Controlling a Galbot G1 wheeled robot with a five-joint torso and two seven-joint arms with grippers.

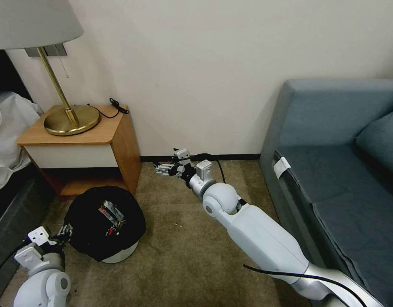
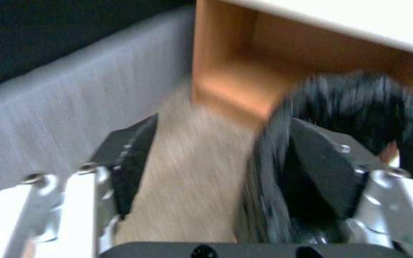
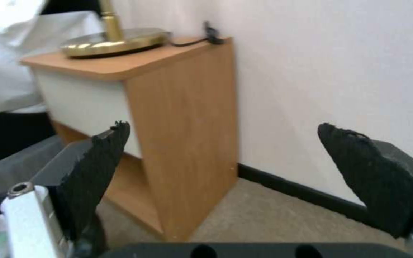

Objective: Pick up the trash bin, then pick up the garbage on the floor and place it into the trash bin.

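The trash bin [image 1: 119, 255], round and white with a black bag [image 1: 87, 213] folded over its rim, stands on the carpet in front of the nightstand. A red-and-white wrapper [image 1: 112, 217], a piece of garbage, lies inside it. My left gripper [image 1: 65, 232] is at the bin's near-left rim. In the left wrist view the left gripper [image 2: 223, 143] is open, and the bag-covered rim [image 2: 264, 172] rests against the inner side of one finger with carpet showing in the gap. My right gripper [image 1: 164, 168] hangs open above the floor near the wall; in the right wrist view the right gripper [image 3: 223, 127] holds nothing.
The wooden nightstand [image 1: 123, 145] with a brass lamp [image 1: 70, 119] stands behind the bin, and white bedding [image 1: 8, 128] lies to its left. A blue-grey sofa [image 1: 341, 170] fills the right side. Open carpet [image 1: 183, 247] lies between bin and sofa.
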